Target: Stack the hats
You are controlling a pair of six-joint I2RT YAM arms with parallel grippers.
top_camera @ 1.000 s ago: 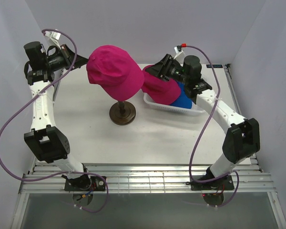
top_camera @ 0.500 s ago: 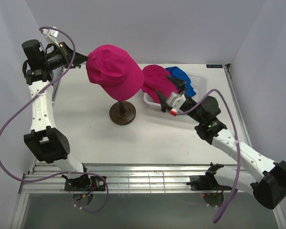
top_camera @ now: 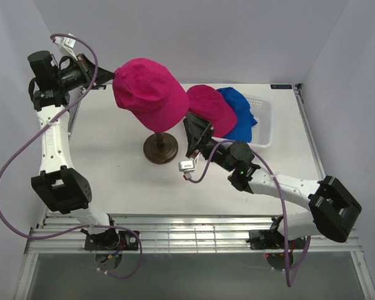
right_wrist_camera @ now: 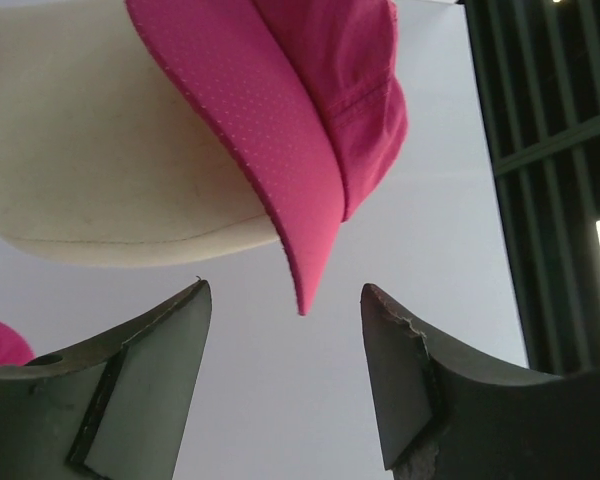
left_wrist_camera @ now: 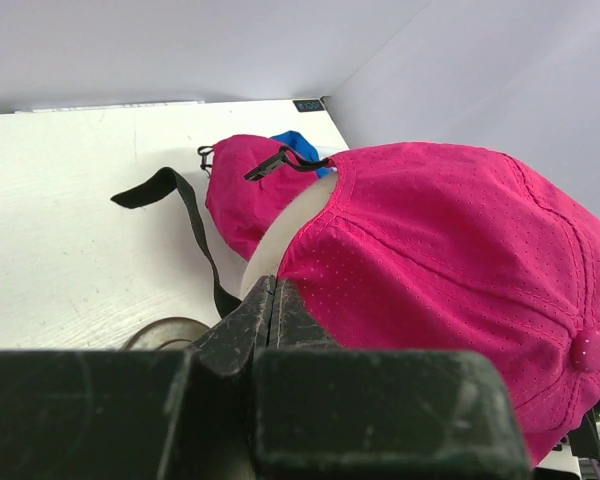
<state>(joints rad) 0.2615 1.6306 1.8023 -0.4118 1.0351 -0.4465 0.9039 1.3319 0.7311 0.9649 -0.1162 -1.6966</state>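
A magenta-pink hat [top_camera: 151,92] sits on the cream mannequin head [right_wrist_camera: 100,150]. My left gripper [top_camera: 110,78] is shut at the hat's rear edge [left_wrist_camera: 310,225]; in the left wrist view the fabric meets the closed tips. My right gripper [top_camera: 190,128] is open and points up under the hat. The pink brim's tip [right_wrist_camera: 305,280] hangs just above the gap between its fingers [right_wrist_camera: 155,360]. A second pink hat [top_camera: 211,107] and a blue hat [top_camera: 240,112] lie in the basket. A second blue hat is not visible.
The mannequin's dark round stand [top_camera: 161,149] is on the white table, left of my right arm. The white perforated basket [top_camera: 264,119] sits at the back right. A black strap [left_wrist_camera: 175,200] hangs behind the head. Walls close in on three sides.
My right arm has left the basket, swung down toward the table's front, and now points up under the brim. The second pink hat stays in the basket. The left arm has barely moved.
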